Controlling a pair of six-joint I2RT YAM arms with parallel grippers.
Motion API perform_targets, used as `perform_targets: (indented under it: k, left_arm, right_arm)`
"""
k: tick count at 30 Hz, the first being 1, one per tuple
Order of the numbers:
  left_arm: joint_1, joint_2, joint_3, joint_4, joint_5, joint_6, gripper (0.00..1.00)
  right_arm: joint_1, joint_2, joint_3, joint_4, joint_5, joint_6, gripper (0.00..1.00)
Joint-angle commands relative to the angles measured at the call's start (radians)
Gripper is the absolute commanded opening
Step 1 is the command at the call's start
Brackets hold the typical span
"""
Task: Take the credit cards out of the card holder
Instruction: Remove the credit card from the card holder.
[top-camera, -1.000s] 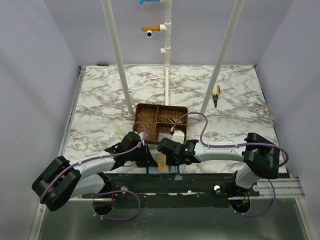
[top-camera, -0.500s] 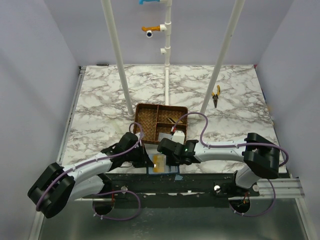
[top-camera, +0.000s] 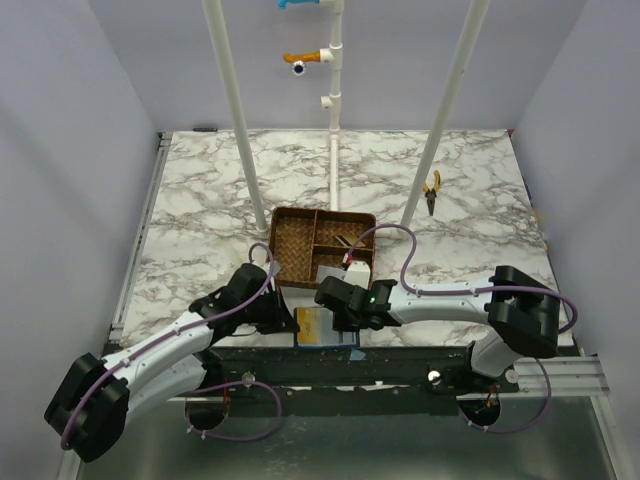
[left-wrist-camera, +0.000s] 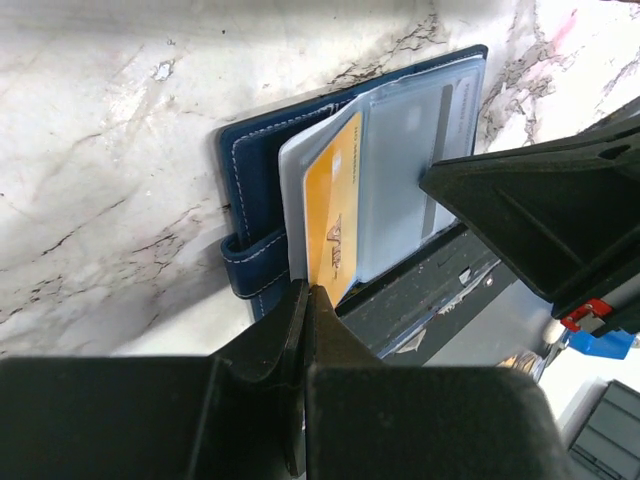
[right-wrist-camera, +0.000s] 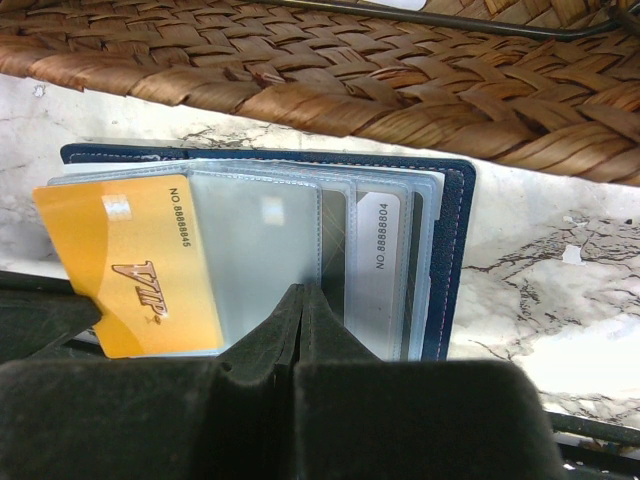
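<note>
The navy card holder (top-camera: 338, 335) lies open at the table's front edge, just in front of the wicker tray. In the right wrist view its clear sleeves (right-wrist-camera: 270, 260) fan out over the navy cover (right-wrist-camera: 455, 250), and a grey card (right-wrist-camera: 378, 270) stays in one sleeve. A gold card (right-wrist-camera: 130, 260) sticks out most of its length to the left. My left gripper (left-wrist-camera: 308, 292) is shut on the gold card's (left-wrist-camera: 333, 215) near edge. My right gripper (right-wrist-camera: 303, 292) is shut, its tips pressing down on the sleeves. Both grippers flank the holder in the top view, with the left gripper (top-camera: 290, 322) on its left and the right gripper (top-camera: 343, 318) on its right.
The brown wicker divided tray (top-camera: 290, 235) stands right behind the holder, with a few small items in its compartments. Yellow-handled pliers (top-camera: 431, 192) lie at the back right. White poles (top-camera: 247, 150) rise behind the tray. The table's front edge and the dark rail (left-wrist-camera: 440, 290) run directly beside the holder.
My left arm has drawn back to the left, and the gold card has slid further left out of its sleeve. My right gripper has held still on the holder.
</note>
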Motion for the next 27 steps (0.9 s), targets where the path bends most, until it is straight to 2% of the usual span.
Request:
perform_targets:
  k: [1,16,27]
  left_arm:
    - [0.006,-0.046,0.052,-0.112,-0.051,0.061,0.00]
    - [0.008,-0.131,0.147,-0.252,-0.047,0.131,0.00]
    - [0.010,-0.205,0.294,-0.436,-0.098,0.161,0.00]
  right_arm:
    - [-0.002,0.030,-0.027,-0.118,0.058,-0.013,0.01]
    - [-0.002,0.055,0.007,-0.119,0.049,-0.033,0.01]
    - [-0.003,0.041,-0.016,-0.097,0.045,-0.033,0.01]
